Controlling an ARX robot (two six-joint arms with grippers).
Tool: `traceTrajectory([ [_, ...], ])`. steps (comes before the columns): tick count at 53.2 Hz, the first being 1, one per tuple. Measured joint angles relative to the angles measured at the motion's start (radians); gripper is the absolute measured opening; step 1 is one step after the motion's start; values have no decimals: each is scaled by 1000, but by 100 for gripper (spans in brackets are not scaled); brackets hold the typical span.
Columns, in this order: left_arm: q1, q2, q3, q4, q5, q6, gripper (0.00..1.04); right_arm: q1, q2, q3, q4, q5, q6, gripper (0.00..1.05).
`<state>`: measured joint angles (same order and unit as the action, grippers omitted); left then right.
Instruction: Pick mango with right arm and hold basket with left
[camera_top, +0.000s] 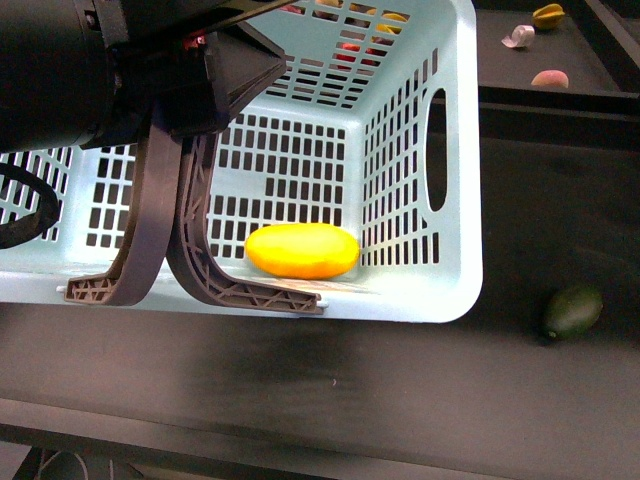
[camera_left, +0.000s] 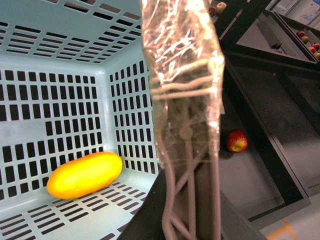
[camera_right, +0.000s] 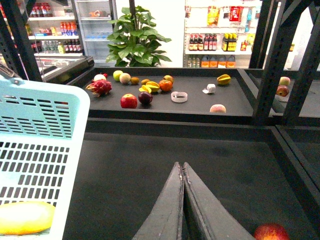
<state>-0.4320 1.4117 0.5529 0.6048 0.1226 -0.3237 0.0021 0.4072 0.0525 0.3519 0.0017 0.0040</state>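
The yellow mango (camera_top: 302, 250) lies inside the pale turquoise basket (camera_top: 455, 200), near its front right corner. My left gripper (camera_top: 185, 125) is shut on the basket's two grey-brown handles (camera_top: 150, 240), which rise together from the front rim. In the left wrist view the handles (camera_left: 187, 150), wrapped in clear film, run between the jaws of the left gripper (camera_left: 187, 205), with the mango (camera_left: 85, 174) on the basket floor (camera_left: 30, 220). My right gripper (camera_right: 182, 167) is shut and empty over the dark table, to the right of the basket (camera_right: 40, 125) and mango (camera_right: 25, 217). It is out of the front view.
A dark green fruit (camera_top: 573, 311) lies on the dark table right of the basket. A red apple (camera_right: 271, 232) lies close to the right gripper and also shows in the left wrist view (camera_left: 237, 141). Several fruits (camera_right: 145, 92) sit on the far shelf behind black frame posts (camera_right: 267, 60).
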Motion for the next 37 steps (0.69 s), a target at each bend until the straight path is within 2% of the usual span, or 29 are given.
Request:
traceTrajectory([
  [14, 0, 0, 0, 0, 0, 0, 6, 0, -80, -45, -27, 0, 0, 2],
  [37, 0, 0, 0, 0, 0, 0, 6, 0, -216, -47, -157, -1, 0, 2],
])
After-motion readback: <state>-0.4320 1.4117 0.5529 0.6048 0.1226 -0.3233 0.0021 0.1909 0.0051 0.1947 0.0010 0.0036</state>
